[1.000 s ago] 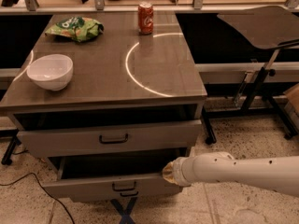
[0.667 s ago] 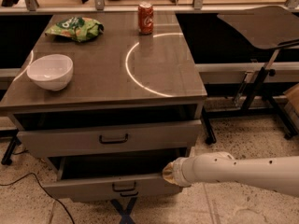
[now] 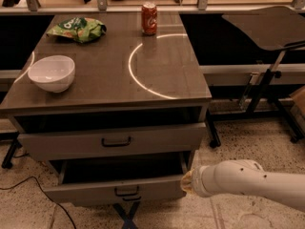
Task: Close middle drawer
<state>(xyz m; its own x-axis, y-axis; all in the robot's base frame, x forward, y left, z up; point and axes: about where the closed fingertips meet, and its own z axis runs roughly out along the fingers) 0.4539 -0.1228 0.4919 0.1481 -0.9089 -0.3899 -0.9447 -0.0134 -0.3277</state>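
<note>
Grey-brown wood grain on middle drawer [image 3: 86, 193], black handle [image 3: 126, 191]. Same grain on worktop [image 3: 95, 82], pale ring [image 3: 129, 67] across. White bowl [image 3: 51, 73] left, red can [image 3: 149, 18] far, green bag [image 3: 77, 28]. Yellowish gripper [image 3: 187, 182] at drawer's right corner, white arm [image 3: 248, 180].

Jaws at right front corner of open middle drawer [image 3: 86, 193]

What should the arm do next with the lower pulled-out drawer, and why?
Probably push straight in toward the cabinet. The middle drawer stands pulled out with its dark inside showing, and the gripper sits right at the right end of the drawer's front, so a short forward push looks like enough to slide it shut.
</note>
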